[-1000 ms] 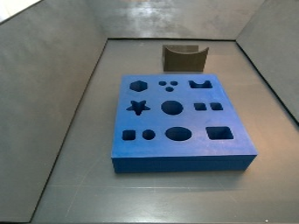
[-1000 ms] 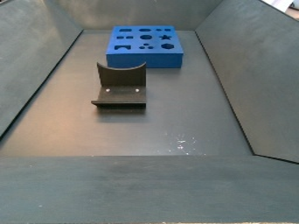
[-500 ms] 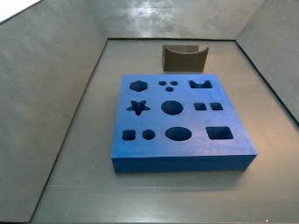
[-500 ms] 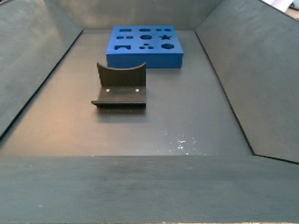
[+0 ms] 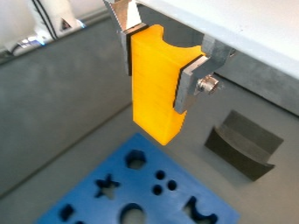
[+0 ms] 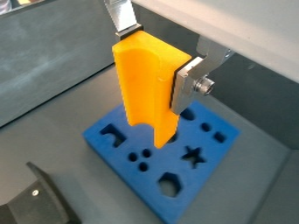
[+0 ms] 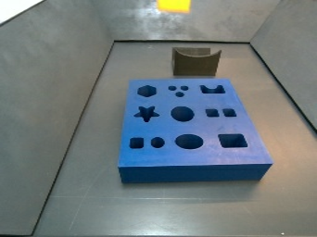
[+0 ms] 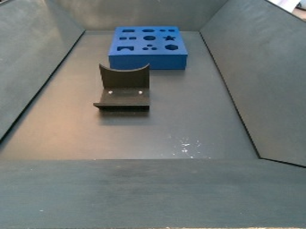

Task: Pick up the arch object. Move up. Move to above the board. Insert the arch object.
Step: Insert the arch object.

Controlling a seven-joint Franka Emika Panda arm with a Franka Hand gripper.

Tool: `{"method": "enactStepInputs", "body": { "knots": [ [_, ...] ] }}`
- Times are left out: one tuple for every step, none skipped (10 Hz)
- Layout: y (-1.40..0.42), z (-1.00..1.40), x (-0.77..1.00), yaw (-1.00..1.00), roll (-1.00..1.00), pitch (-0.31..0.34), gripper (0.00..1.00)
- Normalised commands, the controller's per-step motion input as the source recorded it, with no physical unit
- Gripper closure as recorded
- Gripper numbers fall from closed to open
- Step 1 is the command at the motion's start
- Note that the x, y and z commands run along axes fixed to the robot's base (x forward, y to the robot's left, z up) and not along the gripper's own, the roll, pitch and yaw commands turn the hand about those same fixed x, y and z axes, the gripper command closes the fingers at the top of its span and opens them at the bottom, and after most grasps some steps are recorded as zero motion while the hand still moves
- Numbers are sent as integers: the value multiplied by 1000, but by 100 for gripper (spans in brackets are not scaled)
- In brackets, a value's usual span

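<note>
Tool (image 5: 163,59) jaws are closed on the arch object (image 5: 156,83), with the flat silver fingers (image 5: 191,85) pressed against two opposite faces of the yellow-orange block, as both wrist views show; the block hangs upright between them, its lower end free in the air and its upper end reaching up past the plates. In a wrist view the same grip appears from another angle, the tool (image 6: 156,59) clamped on the arch object (image 6: 149,86) with a small screw visible on one finger (image 6: 188,87). Taking the board (image 6: 228,136) as the landmark, the held block is high above it and touches nothing but the fingers: the thick blue slab lies flat on the grey desk (image 6: 47,66) below, its dark cut-outs (star, hexagon, circles, squares, arch) facing up. In a wrist view the board (image 5: 117,168) fills the space under the block's lower end, and the fixture (image 5: 244,143), a dark L-shaped bracket, stands on the desk beside the board and apart from it. In a side view only a small strip of the arch object (image 7: 175,5) shows at the upper edge of the frame, above and beyond the far side of the board (image 7: 195,155), with the fixture (image 7: 196,61) just behind that far side. In a side view the fixture (image 8: 122,88) stands nearer the camera than the board (image 8: 150,59), and neither tool nor block appears there.
</note>
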Motion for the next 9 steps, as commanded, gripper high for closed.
{"method": "enactStepInputs", "body": {
  "knots": [
    [283, -886, 1000, 51, -181, 0, 100],
    [103, -817, 1000, 9, -101, 0, 100],
    [26, -791, 1000, 0, -74, 0, 100],
    [0, -480, 1000, 0, 0, -39, 100],
    [0, -177, 1000, 0, 89, -83, 100],
    [0, -69, 1000, 0, 157, -89, 100],
    [0, -74, 1000, 0, 167, -90, 100],
    [-23, 0, 963, 0, 289, -74, 100],
    [0, 0, 923, 0, 410, -50, 100]
  ]
}}
